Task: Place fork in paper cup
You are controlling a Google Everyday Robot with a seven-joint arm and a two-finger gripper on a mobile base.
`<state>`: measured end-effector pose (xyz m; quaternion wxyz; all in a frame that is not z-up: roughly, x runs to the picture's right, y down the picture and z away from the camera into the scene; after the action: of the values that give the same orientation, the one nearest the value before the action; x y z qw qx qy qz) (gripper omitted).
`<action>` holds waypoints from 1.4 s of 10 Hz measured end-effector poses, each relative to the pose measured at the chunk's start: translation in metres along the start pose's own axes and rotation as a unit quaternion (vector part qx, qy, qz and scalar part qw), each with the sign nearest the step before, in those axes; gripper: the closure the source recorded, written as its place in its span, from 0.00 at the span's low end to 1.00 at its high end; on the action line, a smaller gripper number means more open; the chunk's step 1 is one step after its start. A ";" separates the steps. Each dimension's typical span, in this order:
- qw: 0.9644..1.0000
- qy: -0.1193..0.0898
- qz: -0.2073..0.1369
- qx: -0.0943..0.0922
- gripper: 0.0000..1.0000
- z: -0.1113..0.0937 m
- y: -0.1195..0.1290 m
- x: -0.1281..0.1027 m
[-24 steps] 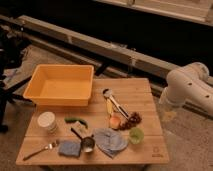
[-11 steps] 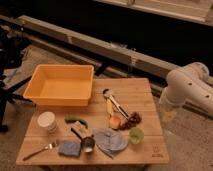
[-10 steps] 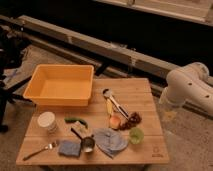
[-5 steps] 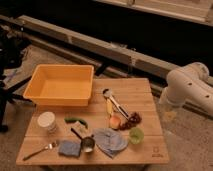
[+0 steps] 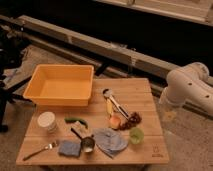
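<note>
Wooden counter (image 5: 132, 90): large yellow plastic bin (image 5: 60, 86) at back left. Short white paper cup (image 5: 46, 121) in front of the bin, near the left edge. Slim silver metal fork (image 5: 41, 149) flat at front left, in front of the cup and well apart from it. Blue-grey sponge (image 5: 69, 148) just right of the fork, then shiny metal cup with black handle (image 5: 87, 144), crumpled grey cloth (image 5: 111, 141), small light-green cup (image 5: 136, 135). Big round-headed metal utensil (image 5: 115, 102) mid-counter. Gripper (image 5: 169, 114) off the counter's right edge.

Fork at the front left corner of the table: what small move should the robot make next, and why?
Probably swing the gripper leftward over the table toward the fork. The gripper hangs off the table's right edge, empty, while the fork lies on the wood near the front left corner, just in front of the paper cup.
</note>
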<state>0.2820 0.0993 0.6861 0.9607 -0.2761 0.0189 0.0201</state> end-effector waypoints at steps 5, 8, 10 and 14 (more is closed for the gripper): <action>1.000 0.000 0.000 0.000 0.35 0.000 0.000 0.000; 0.999 -0.011 -0.029 0.024 0.35 -0.019 0.015 -0.016; 0.997 -0.023 -0.066 0.044 0.35 -0.040 0.034 -0.052; 0.982 -0.057 -0.168 0.065 0.35 -0.078 0.075 -0.146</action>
<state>0.1309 0.1175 0.5872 0.9659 -0.2107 -0.0809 -0.1268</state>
